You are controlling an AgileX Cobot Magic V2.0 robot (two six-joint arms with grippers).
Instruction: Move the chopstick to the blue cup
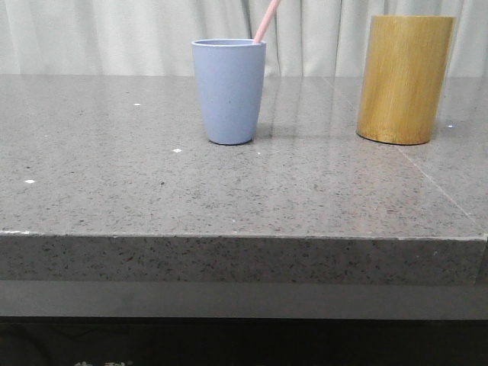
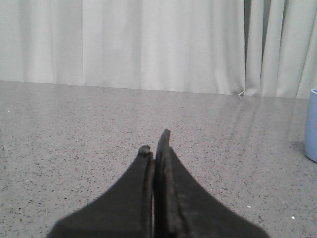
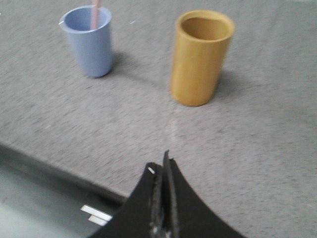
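- The left gripper [image 2: 156, 141] shows in its wrist view with its 2 dark fingers pressed together and nothing between them, low over the grey speckled table [image 2: 74, 148]; the side of the blue cup [image 2: 311, 124] stands at the edge of that view, well apart from the fingertips.
- In the front view the blue cup [image 1: 229, 91] stands upright on the table [image 1: 114, 191], left of the middle, in front of pale curtains [image 1: 99, 34].
- The chopstick [image 1: 266, 19] stands inside the blue cup, leaning against the right side of the rim and tilting up to the right, its upper end running out of the top of the front view.
- To the right, well apart from the cup, stands 1 taller, wider bamboo cylinder [image 1: 404, 80], upright and open at the top.
- The right gripper [image 3: 163, 166] is closed on nothing, held near the table's front edge, with the blue cup [image 3: 89, 44], the chopstick [image 3: 95, 10] and the bamboo cylinder [image 3: 200, 59] well beyond it.
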